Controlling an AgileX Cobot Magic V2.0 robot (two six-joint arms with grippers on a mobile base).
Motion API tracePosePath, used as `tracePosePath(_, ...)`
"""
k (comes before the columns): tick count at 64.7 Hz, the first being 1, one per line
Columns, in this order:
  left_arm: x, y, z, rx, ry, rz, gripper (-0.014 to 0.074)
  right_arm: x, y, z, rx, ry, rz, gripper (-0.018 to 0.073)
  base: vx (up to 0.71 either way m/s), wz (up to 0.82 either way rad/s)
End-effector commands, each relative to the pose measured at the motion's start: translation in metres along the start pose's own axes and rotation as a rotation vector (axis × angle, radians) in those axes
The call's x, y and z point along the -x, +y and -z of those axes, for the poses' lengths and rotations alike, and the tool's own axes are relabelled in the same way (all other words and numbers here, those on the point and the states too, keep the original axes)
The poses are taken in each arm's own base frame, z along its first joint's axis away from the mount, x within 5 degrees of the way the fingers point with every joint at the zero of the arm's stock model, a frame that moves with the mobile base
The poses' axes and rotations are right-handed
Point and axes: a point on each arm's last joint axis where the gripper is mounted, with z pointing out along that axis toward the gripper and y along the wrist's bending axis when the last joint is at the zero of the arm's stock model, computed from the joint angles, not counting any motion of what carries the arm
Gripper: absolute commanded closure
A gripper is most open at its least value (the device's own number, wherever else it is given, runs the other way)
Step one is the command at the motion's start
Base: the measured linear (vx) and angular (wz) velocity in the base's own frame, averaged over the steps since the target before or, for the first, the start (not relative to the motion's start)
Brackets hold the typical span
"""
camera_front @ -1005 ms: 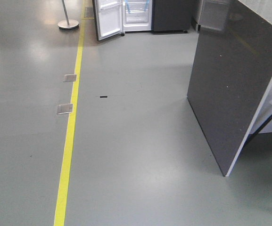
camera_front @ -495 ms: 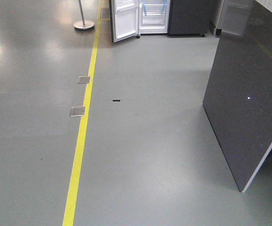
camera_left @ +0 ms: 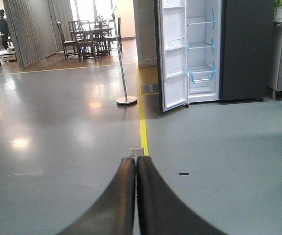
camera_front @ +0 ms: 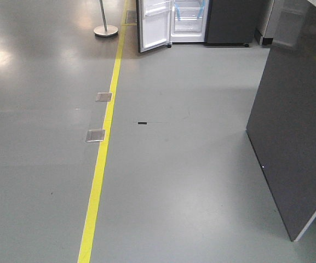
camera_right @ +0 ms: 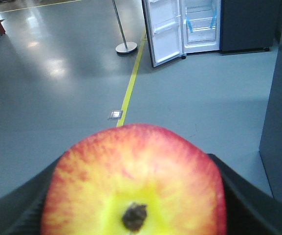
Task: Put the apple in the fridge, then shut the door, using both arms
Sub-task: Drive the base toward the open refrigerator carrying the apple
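Note:
The fridge (camera_front: pixel 189 19) stands far off across the floor, dark grey with a white interior and blue tape on its shelves. Its door (camera_front: pixel 155 24) hangs open on the left side. The left wrist view shows the fridge (camera_left: pixel 202 54), the door (camera_left: pixel 174 54) and my left gripper (camera_left: pixel 135 160), shut with nothing between its black fingers. My right gripper (camera_right: pixel 137 196) is shut on the apple (camera_right: pixel 136 166), red and yellow with a dark stem dimple facing the camera. The fridge (camera_right: pixel 202 22) lies far beyond it.
A yellow floor line (camera_front: pixel 104 153) runs toward the fridge, with two metal floor plates (camera_front: pixel 95 135) beside it. A tall dark grey panel (camera_front: pixel 294 126) stands close on the right. A stanchion pole base (camera_front: pixel 106 30) sits left of the door.
In the front view the fridge, yellow line and floor plates have slid rightward in the frame, and the dark panel has shifted toward the right edge.

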Motion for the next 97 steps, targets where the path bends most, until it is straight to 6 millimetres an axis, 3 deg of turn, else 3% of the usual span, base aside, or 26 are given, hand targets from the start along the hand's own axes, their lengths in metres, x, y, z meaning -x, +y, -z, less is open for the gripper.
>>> tracePosePath(1, 0.0131, 0.0001, 0.0025, -0.001, -0.106, 0.012, 0.0603, 0.0188, 0.0034, 0.0161, 0.004, -0.140, 0.009, 0.0500, 0.16, 0.05)
tracePosePath(97, 0.0131, 0.0001, 0.0025, -0.001, -0.106, 0.012, 0.0603, 0.0188, 0.0034, 0.0161, 0.004, -0.140, 0.009, 0.0500, 0.18, 0.02)
